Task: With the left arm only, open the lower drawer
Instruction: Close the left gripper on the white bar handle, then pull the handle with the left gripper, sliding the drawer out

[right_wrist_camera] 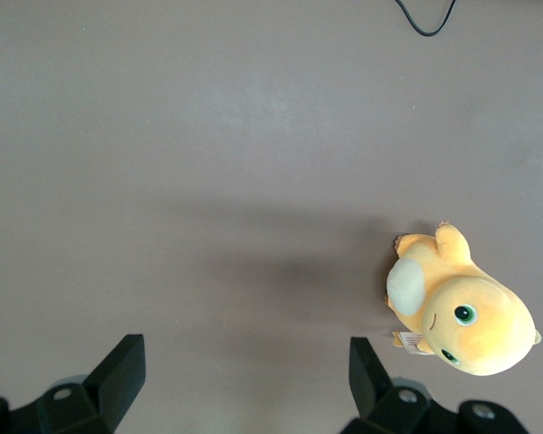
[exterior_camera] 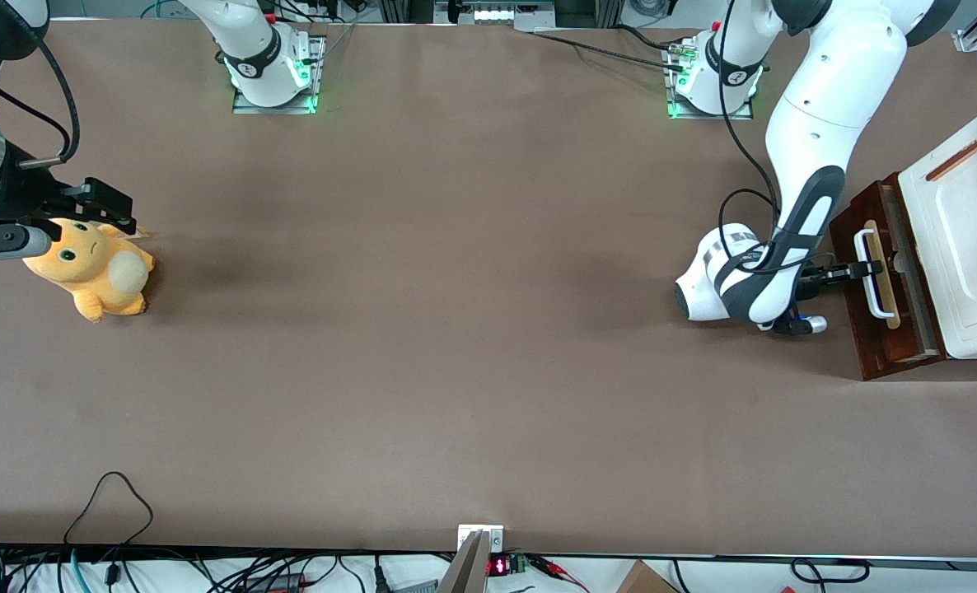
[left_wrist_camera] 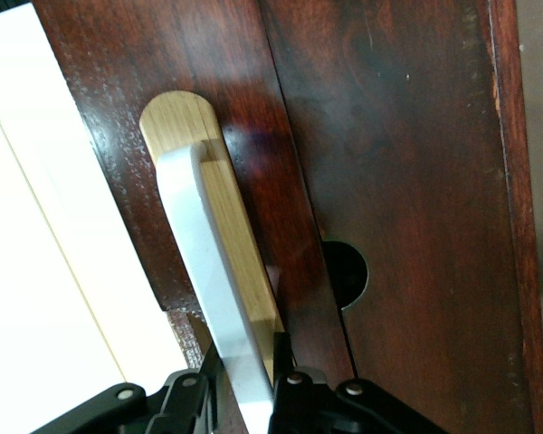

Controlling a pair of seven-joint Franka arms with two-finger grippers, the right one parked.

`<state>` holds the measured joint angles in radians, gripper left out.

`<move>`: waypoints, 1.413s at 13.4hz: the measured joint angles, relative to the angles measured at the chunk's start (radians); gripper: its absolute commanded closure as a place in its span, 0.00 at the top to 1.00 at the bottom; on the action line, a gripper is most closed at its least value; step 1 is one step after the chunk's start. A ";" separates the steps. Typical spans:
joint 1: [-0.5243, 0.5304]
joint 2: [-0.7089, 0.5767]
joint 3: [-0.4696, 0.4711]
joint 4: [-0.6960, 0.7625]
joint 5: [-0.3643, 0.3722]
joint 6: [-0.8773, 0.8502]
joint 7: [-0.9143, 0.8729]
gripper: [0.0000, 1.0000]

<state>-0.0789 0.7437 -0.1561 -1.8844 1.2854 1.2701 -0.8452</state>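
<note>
The lower drawer (exterior_camera: 853, 224) has a dark reddish-brown front (left_wrist_camera: 118, 136) and sits at the working arm's end of the table, under a white moulded cabinet top (exterior_camera: 970, 222). Its white bar handle (exterior_camera: 873, 290) (left_wrist_camera: 199, 235) lies over a pale wood strip (left_wrist_camera: 176, 113). The left arm (exterior_camera: 818, 123) reaches down to the drawer front. Its black gripper (exterior_camera: 867, 269) (left_wrist_camera: 244, 362) is shut on the white handle, with one finger on each side of the bar. How far the drawer stands out of the cabinet I cannot tell.
An orange plush toy (exterior_camera: 93, 268) (right_wrist_camera: 462, 316) lies at the parked arm's end of the table. A black cable loop (exterior_camera: 109, 494) rests near the table edge closest to the front camera. A round hole (left_wrist_camera: 346, 273) shows in the dark wood beside the drawer front.
</note>
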 measured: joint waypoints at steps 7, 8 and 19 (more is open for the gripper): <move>-0.019 0.000 0.000 0.000 -0.012 -0.004 -0.011 0.23; -0.022 0.000 0.000 0.000 -0.014 -0.004 -0.011 0.23; -0.051 0.001 0.001 0.000 -0.025 -0.009 -0.016 0.23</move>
<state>-0.1296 0.7447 -0.1553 -1.8841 1.2604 1.2611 -0.8616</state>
